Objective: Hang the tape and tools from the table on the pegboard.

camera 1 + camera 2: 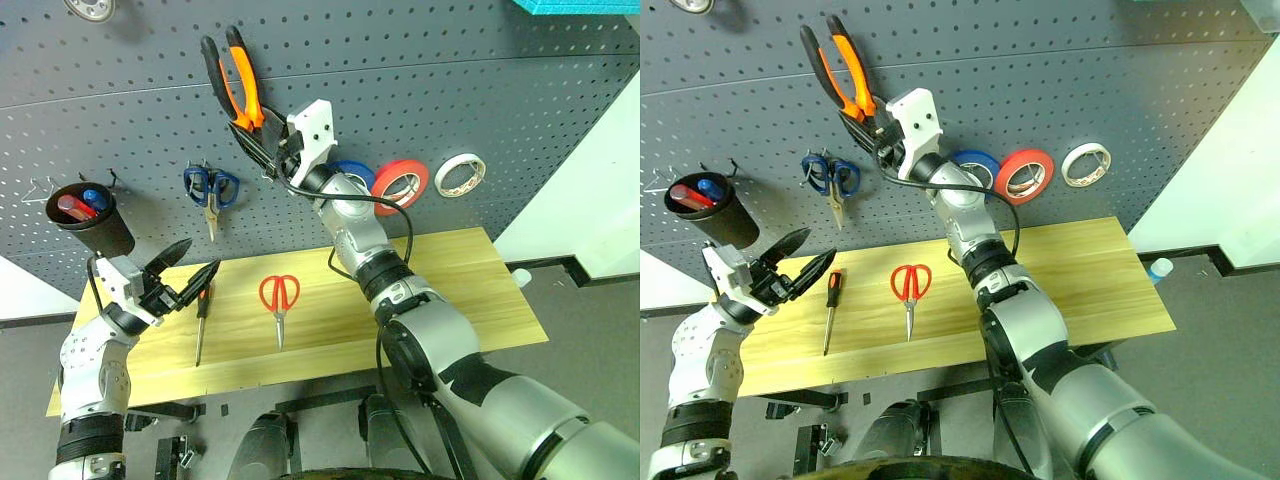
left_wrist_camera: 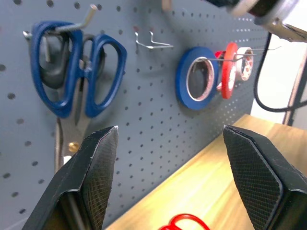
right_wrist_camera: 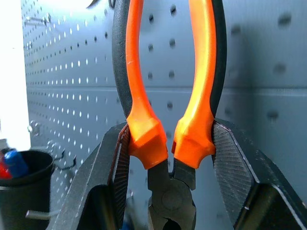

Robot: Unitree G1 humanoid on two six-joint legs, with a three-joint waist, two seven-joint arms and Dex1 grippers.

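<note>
My right gripper (image 1: 258, 138) is raised against the dark grey pegboard (image 1: 480, 90) and shut on the orange-and-black pliers (image 1: 240, 85), gripping them just above the joint (image 3: 168, 143) with the handles pointing up. The red tape (image 1: 400, 182) hangs on a pegboard hook. Red-handled scissors (image 1: 279, 295) and a slim screwdriver (image 1: 201, 320) lie on the wood-grain table (image 1: 460, 290). My left gripper (image 1: 203, 252) hovers open above the table's left end, close to the screwdriver's handle, with nothing between its fingers (image 2: 98, 158).
Blue-handled scissors (image 1: 210, 188), a blue tape roll (image 1: 352, 170) and a white tape roll (image 1: 460, 175) hang on the board. A black cup (image 1: 90, 220) with markers is mounted at the left. An empty hook (image 2: 151, 42) sits between the blue scissors and the blue roll.
</note>
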